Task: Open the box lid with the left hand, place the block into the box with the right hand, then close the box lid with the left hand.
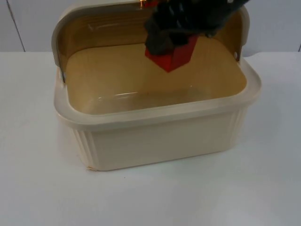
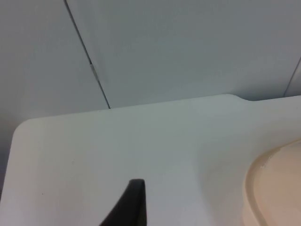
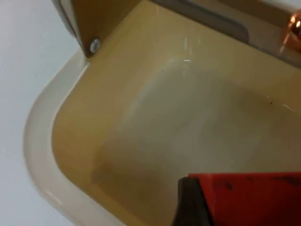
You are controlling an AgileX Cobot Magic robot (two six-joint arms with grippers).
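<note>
I am clamping the red block (image 1: 175, 52) in my right gripper (image 1: 171, 40), hanging it over the open box (image 1: 155, 136), above the floor toward the back wall. Beyond it the lid (image 1: 80, 19) is standing swung back. Letting go this high, the block could bounce or tumble. It is pointing one corner downward; I cannot judge its long axis. My left gripper (image 2: 134, 202) is waiting beside the box, empty, though whether it is open is unclear.
</note>
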